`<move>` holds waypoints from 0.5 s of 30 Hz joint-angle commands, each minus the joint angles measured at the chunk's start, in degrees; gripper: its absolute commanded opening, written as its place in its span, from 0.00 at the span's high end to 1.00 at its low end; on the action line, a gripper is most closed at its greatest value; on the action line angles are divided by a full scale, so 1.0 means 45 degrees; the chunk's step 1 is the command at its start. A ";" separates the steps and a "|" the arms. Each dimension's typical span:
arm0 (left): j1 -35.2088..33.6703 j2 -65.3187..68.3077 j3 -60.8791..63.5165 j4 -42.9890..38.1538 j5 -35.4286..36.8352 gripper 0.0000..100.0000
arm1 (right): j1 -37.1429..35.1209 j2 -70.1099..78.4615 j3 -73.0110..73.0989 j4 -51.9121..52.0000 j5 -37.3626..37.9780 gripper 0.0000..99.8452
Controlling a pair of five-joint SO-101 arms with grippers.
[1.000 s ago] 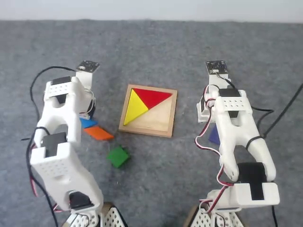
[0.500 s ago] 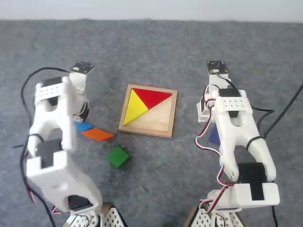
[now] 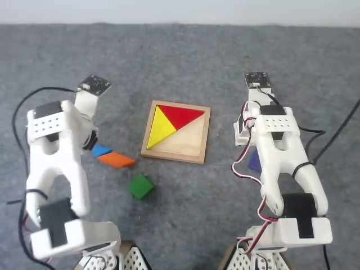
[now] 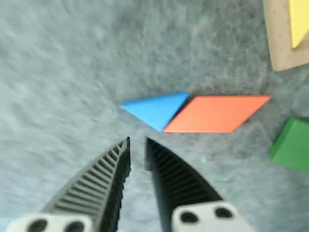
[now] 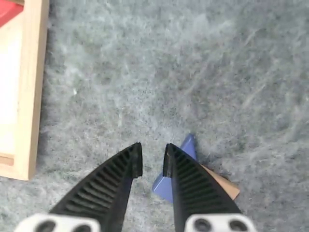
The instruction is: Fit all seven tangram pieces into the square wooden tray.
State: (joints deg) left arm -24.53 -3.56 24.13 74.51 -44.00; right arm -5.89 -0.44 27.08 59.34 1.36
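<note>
The square wooden tray (image 3: 198, 139) lies mid-table and holds a yellow triangle (image 3: 159, 128) and a red triangle (image 3: 181, 116). To its left lie a blue triangle (image 3: 101, 150), an orange parallelogram (image 3: 116, 160) touching it, and a green square (image 3: 139, 186). My left gripper (image 4: 137, 141) hovers just short of the blue triangle (image 4: 157, 108), jaws almost together and empty. My right gripper (image 5: 152, 159) hangs right of the tray (image 5: 26, 96), jaws nearly together and empty, over a dark blue piece (image 5: 188, 145) that lies partly on a tan piece (image 5: 224, 186).
Grey carpet covers the table. The left arm (image 3: 53, 146) stands over the far left, the right arm (image 3: 278, 146) over the right and hides most of the dark blue piece (image 3: 255, 161). Bare carpet lies behind and in front of the tray.
The left arm has swung to the left, away from the tray, uncovering the blue triangle. The blue triangle and the orange parallelogram have shifted slightly; the other pieces and the right arm have not moved.
</note>
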 commanded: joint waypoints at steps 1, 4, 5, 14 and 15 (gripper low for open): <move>0.0293 -0.0469 -0.0615 -0.0234 -0.3223 0.83 | -0.0107 -0.0928 -0.0039 -0.0068 0.0156 0.92; 0.0449 0.0684 -0.0576 -0.0332 -0.6252 0.81 | -0.0107 -0.0889 -0.0039 -0.0088 0.0156 0.92; 0.0391 0.1211 -0.0635 -0.0391 -0.7424 0.81 | -0.0107 -0.0869 -0.0039 -0.0107 0.0156 0.92; -0.0234 0.5060 -0.4015 0.1192 -1.1858 0.81 | -0.0068 -0.0850 -0.0039 -0.0147 0.0137 0.92; -0.0254 0.5353 -0.4503 0.1387 -1.1917 0.81 | -0.0068 -0.0850 -0.0039 -0.0147 0.0137 0.92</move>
State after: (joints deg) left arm -25.23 18.68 11.21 77.23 -95.78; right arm -5.89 -0.44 27.08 59.34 1.36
